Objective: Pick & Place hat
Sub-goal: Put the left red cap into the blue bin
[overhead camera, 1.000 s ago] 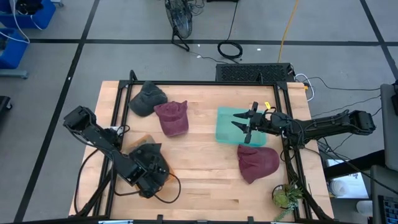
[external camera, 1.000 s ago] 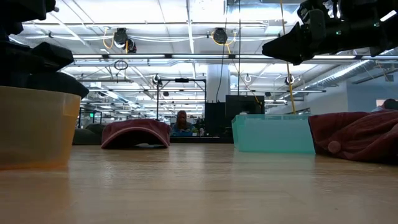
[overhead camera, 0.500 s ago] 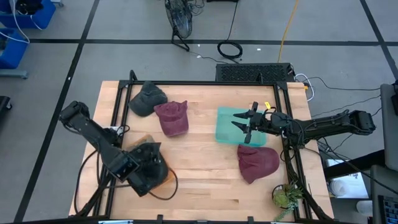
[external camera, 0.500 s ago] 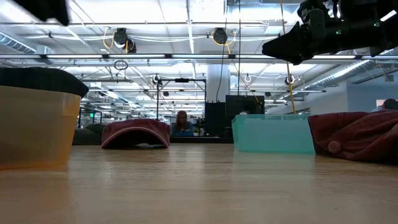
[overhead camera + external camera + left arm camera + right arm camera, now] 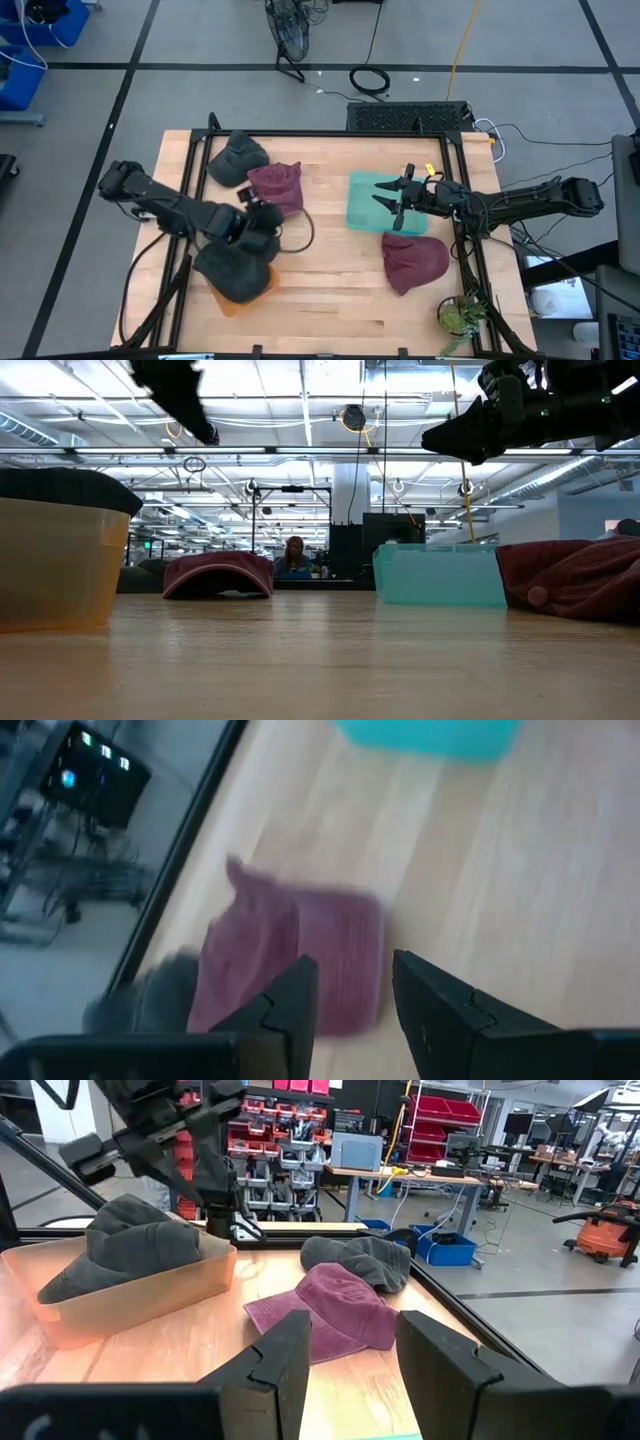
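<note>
1. The place was a big open robotics lab or workshop, not a home.
2. Beyond the wooden table ran a grey floor marked off with dark tape lines, with loose cables lying on it.
3. Overhead hung rows of strip lights and cable reels.
4. Shelves of red parts bins, workbenches and an orange shop vacuum stood around.
5. A person sat at the far end.
</note>
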{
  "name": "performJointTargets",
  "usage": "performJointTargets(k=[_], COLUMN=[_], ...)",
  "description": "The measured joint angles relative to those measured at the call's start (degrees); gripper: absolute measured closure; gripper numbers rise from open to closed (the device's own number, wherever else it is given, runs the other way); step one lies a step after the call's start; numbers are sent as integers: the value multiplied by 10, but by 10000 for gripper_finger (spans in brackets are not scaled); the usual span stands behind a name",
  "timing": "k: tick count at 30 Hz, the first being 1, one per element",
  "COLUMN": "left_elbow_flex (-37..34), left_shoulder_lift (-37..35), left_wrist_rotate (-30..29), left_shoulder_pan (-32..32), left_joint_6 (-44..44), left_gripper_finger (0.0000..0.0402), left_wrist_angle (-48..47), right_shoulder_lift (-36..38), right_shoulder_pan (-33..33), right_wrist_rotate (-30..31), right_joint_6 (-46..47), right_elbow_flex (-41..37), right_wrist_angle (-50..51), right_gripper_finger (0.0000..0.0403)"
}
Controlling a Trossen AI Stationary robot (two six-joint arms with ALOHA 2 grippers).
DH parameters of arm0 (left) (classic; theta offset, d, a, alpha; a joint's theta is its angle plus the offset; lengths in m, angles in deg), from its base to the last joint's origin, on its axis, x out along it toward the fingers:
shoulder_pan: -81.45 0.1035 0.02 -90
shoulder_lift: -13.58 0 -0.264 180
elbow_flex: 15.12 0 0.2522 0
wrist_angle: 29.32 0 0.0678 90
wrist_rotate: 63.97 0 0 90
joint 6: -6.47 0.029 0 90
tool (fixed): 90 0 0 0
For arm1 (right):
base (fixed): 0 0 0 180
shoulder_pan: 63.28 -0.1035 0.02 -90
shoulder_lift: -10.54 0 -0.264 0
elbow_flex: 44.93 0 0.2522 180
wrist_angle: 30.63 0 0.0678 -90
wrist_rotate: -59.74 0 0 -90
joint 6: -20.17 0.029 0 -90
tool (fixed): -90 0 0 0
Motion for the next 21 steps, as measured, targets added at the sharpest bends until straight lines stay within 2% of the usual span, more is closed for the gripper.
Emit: performJointTargets(k=[3, 6, 9, 13, 16, 21], left_elbow_flex=[-24, -54, -69, -89, -114, -170], left_shoulder_lift=[-17, -32, -40, -51, -48, -49], left_wrist_rotate=[13, 84, 118, 185, 243, 281], left_shoulder_pan=[28, 67, 125, 217, 276, 347], left_joint_6=[85, 165, 181, 169, 179, 237], left_gripper_finger=[266, 266, 266, 266, 266, 266], left_wrist_angle=[113, 220, 207, 133, 143, 204], right_shoulder_lift=[0, 0, 0, 0, 0, 0], right_shoulder_pan=[0, 0, 0, 0, 5, 16], right_wrist_rotate=[0, 0, 0, 0, 0, 0], right_joint_6=[0, -1, 0, -2, -3, -2], right_elbow_flex=[0, 0, 0, 0, 0, 0], right_wrist_angle=[2, 3, 7, 7, 7, 14], right_gripper_finger=[269, 269, 269, 269, 269, 269])
